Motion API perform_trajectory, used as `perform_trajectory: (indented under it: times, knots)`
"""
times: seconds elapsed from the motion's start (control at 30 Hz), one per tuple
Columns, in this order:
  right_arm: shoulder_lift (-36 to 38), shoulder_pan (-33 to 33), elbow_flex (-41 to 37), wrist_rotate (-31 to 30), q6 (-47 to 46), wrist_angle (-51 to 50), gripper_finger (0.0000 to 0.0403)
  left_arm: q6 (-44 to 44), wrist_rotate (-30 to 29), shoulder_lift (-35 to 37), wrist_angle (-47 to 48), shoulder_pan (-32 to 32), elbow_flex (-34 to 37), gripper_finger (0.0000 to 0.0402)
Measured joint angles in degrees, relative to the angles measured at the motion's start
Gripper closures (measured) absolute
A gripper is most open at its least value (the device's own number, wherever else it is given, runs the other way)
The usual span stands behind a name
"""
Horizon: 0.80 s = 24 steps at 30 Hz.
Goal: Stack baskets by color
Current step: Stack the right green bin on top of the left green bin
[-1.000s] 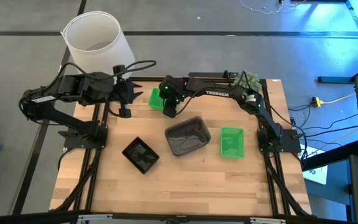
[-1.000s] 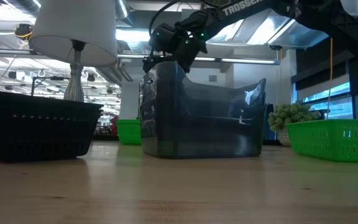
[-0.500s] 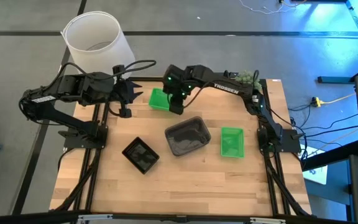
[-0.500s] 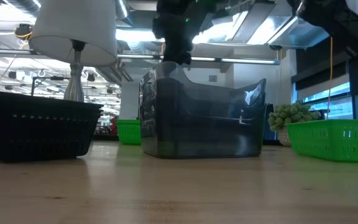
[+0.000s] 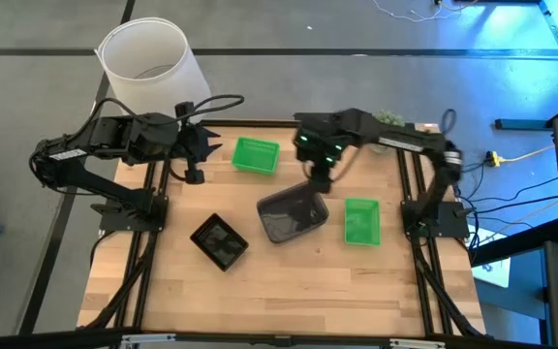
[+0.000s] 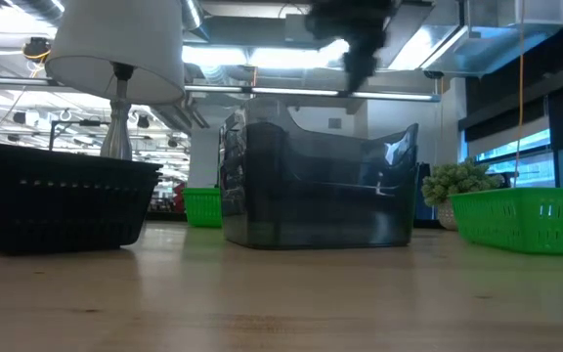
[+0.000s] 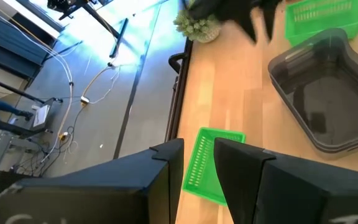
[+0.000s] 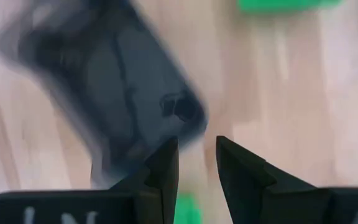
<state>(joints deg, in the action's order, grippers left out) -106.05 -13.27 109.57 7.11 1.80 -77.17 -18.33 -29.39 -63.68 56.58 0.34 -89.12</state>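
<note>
Four baskets rest bottom-down on the wooden table. One green basket (image 5: pixel 256 155) is at the far side and another green basket (image 5: pixel 361 221) is at the right. The smoky grey basket (image 5: pixel 292 213) is in the middle and the black basket (image 5: pixel 219 240) is nearer, to the left. My right gripper (image 5: pixel 318 179) hangs open above the grey basket's far right corner and holds nothing; its fingers (image 8: pixel 166 165) frame bare wood beside the grey basket (image 8: pixel 117 81). My left gripper (image 5: pixel 197 160) waits open left of the far green basket (image 7: pixel 213 165).
A white lampshade (image 5: pixel 153 63) stands beyond the table's far left corner. A round green plant ball (image 5: pixel 387 118) sits at the far right corner. Bare wood lies along the near half of the table (image 5: pixel 289 291).
My right gripper has risen and swung from the far green basket toward the table's right, tipping more steeply down. It now hangs over the grey basket's far right corner. The far green basket, half covered before, lies in full view on the table.
</note>
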Motion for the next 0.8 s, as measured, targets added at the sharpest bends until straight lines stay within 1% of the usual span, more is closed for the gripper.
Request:
perform_trajectory:
  times: [0.1, 0.2, 0.3, 0.4, 0.5, 0.63, 0.8]
  knots:
    - [8.01, 0.85, -11.35, 0.13, -0.02, 1.31, 0.0297, 0.07, 0.17, 0.0, 0.01, 0.02, 0.0, 0.0319]
    - [15.96, 1.57, -22.71, 0.19, 0.0, 5.07, 0.0297, 0.2, 0.38, 0.0, 0.01, -0.01, 0.0, 0.0319]
    - [22.47, 1.76, -32.47, 0.51, 0.18, 9.18, 0.0297, 0.24, 0.36, 0.0, 0.01, 0.02, 0.0, 0.0319]
    - [27.56, 1.74, -40.46, 0.48, 0.11, 11.2, 0.0297, 1.01, 0.52, 0.0, 0.0, 0.02, 0.0, 0.0319]
    - [31.2, 1.69, -47.86, 0.43, -0.85, 12.51, 0.0297, 1.77, 0.57, 0.0, 0.0, 0.02, 0.0, 0.0319]
    - [33.71, 1.69, -56.5, -0.36, -2.32, 15.54, 0.0297, 1.77, 0.57, 0.0, 0.0, 0.02, 0.0, 0.0319]
    - [33.91, 1.65, -63.29, -6.1, -1.92, 21.75, 0.0297, 1.76, 0.57, 0.0, -0.04, 0.0, 0.0, 0.0319]
